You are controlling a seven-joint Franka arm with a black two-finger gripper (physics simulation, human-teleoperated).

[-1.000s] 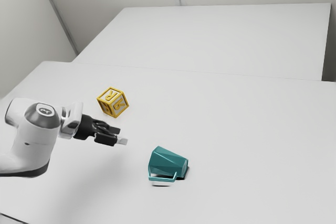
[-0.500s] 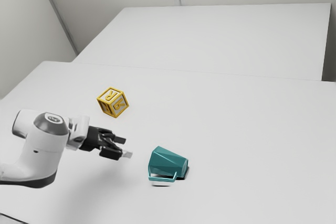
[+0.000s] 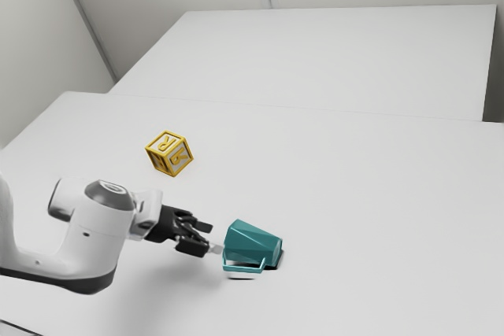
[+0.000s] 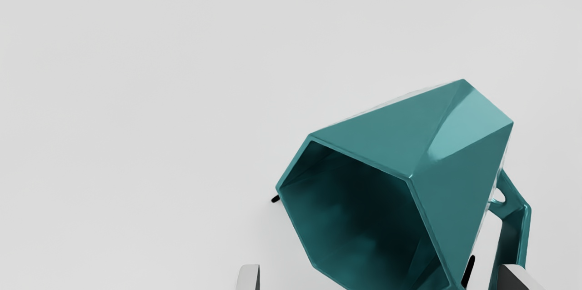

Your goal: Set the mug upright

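Trouble could come if our open gripper (image 4: pixel 381 277) nears the mug (image 3: pixel 252 243), lying sideways on the table (image 3: pixel 370 194), and one finger (image 4: pixel 510 278), its clearance hard to judge, catches the handle (image 4: pixel 516 231), rolling the mug aside.

A raised yellow character that appears to be an R (image 3: pixel 167 142) can be made out on the upper face of the yellow-edged block (image 3: pixel 175 164), which is set on the desk (image 3: pixel 354 194) toward its far edge, on the side of the far corner at the exterior view's left. The character is seen turned at an angle. On the face toward the exterior view's right, another yellow character is shown, also slanted, but it cannot be named with certainty. The marking on the third visible face is too small to be read. A rounded emblem (image 3: pixel 114 187) is borne by the arm (image 3: pixel 93 234); no lettering can be read on it.
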